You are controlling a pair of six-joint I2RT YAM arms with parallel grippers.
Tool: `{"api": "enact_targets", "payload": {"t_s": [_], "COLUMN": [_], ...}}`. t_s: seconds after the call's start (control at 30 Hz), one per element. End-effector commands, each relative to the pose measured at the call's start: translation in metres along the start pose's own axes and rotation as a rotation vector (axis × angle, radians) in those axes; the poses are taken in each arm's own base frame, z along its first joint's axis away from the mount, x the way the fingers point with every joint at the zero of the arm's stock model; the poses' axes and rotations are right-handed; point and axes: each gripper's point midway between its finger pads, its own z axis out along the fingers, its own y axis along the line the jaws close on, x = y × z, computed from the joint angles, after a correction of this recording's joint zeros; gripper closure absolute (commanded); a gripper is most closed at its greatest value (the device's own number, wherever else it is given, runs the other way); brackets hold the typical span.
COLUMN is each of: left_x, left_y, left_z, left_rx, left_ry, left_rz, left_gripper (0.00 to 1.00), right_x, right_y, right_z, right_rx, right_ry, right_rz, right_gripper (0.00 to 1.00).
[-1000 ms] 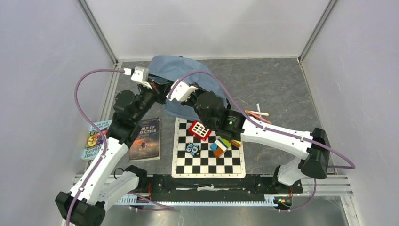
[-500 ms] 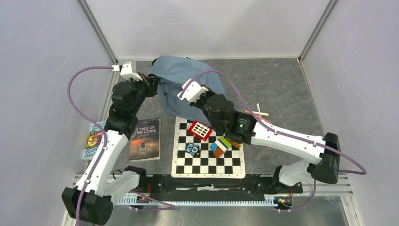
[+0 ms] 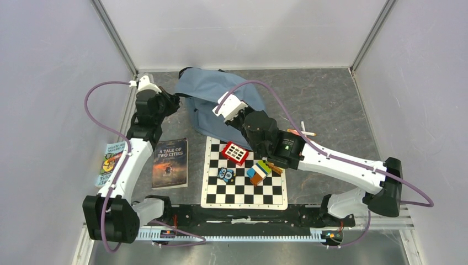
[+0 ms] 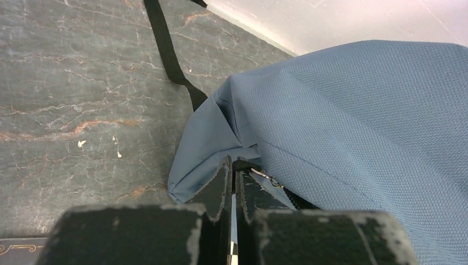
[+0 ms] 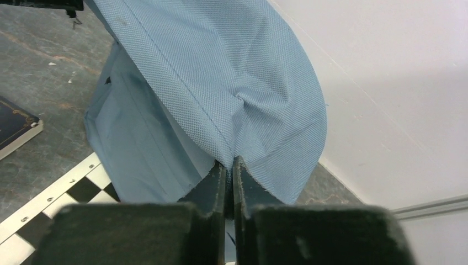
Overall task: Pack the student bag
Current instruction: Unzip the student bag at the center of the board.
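The student bag (image 3: 212, 91), a soft dusty-blue backpack, lies slumped at the back of the table beyond the chessboard (image 3: 245, 187). My left gripper (image 3: 179, 101) is at the bag's left edge, shut on the black zipper pull (image 4: 243, 164) where the zipper line meets a fabric corner. One black strap (image 4: 165, 49) trails across the table behind it. My right gripper (image 3: 222, 114) is over the bag's near side, shut on a pinched fold of the blue fabric (image 5: 230, 157) and holding it up. The bag (image 5: 221, 72) hangs like a tent from that fold.
On the chessboard sit a red box (image 3: 234, 153), a small blue toy (image 3: 225, 175) and coloured blocks (image 3: 258, 171). Two books (image 3: 171, 163) (image 3: 110, 164) lie left of it. Pencils (image 3: 301, 132) lie to the right. White walls enclose the table.
My left gripper has pulled left and back toward the left wall with the zipper pull. My right gripper has shifted a little to the right with the fabric. The bag is stretched wider.
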Motion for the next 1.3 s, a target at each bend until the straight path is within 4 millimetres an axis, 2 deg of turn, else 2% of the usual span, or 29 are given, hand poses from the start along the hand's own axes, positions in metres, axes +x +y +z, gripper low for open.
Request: {"api": "enact_targets", "payload": {"t_s": [0.0, 0.03, 0.2, 0.3, 0.47, 0.57, 0.67, 0.83, 1.0, 1.07, 1.2, 1.27], "left_x": [-0.009, -0.009, -0.01, -0.008, -0.008, -0.009, -0.009, -0.009, -0.009, -0.008, -0.008, -0.007], "left_y": [-0.007, -0.011, -0.027, -0.029, -0.032, -0.033, -0.033, -0.034, -0.034, -0.034, -0.033, -0.033], "left_z": [0.0, -0.002, -0.003, -0.003, -0.004, -0.005, -0.005, -0.006, -0.006, -0.005, -0.005, -0.005], "left_rx": [0.052, 0.078, 0.165, 0.177, 0.188, 0.191, 0.193, 0.197, 0.196, 0.195, 0.193, 0.191], "left_ry": [-0.035, -0.036, -0.037, -0.031, -0.03, -0.032, -0.03, -0.031, -0.029, -0.027, -0.028, -0.027], "left_rz": [-0.028, -0.024, -0.014, -0.019, -0.021, -0.024, -0.025, -0.026, -0.027, -0.029, -0.029, -0.029], "left_gripper": [0.98, 0.98, 0.98, 0.98, 0.98, 0.98, 0.98, 0.98, 0.98, 0.98, 0.98, 0.98], "right_x": [-0.032, -0.039, -0.072, -0.091, -0.106, -0.103, -0.092, -0.076, -0.078, -0.081, -0.085, -0.087], "right_y": [-0.02, -0.017, -0.013, -0.01, 0.0, 0.014, 0.031, 0.037, 0.027, 0.02, 0.009, 0.007], "right_z": [-0.016, -0.018, -0.018, -0.013, 0.005, 0.017, 0.029, 0.043, 0.045, 0.044, 0.043, 0.042], "right_rx": [-0.033, -0.065, -0.147, -0.168, -0.182, -0.208, -0.235, -0.185, -0.13, -0.101, -0.053, -0.05], "right_ry": [-0.087, -0.108, -0.169, -0.196, -0.176, -0.142, -0.091, -0.02, -0.018, -0.021, -0.024, -0.029], "right_rz": [0.061, 0.06, 0.086, 0.092, 0.033, -0.021, -0.079, -0.126, -0.112, -0.102, -0.095, -0.1], "right_gripper": [0.79, 0.64, 0.18, 0.08, 0.02, 0.02, 0.02, 0.03, 0.21, 0.31, 0.61, 0.72]}}
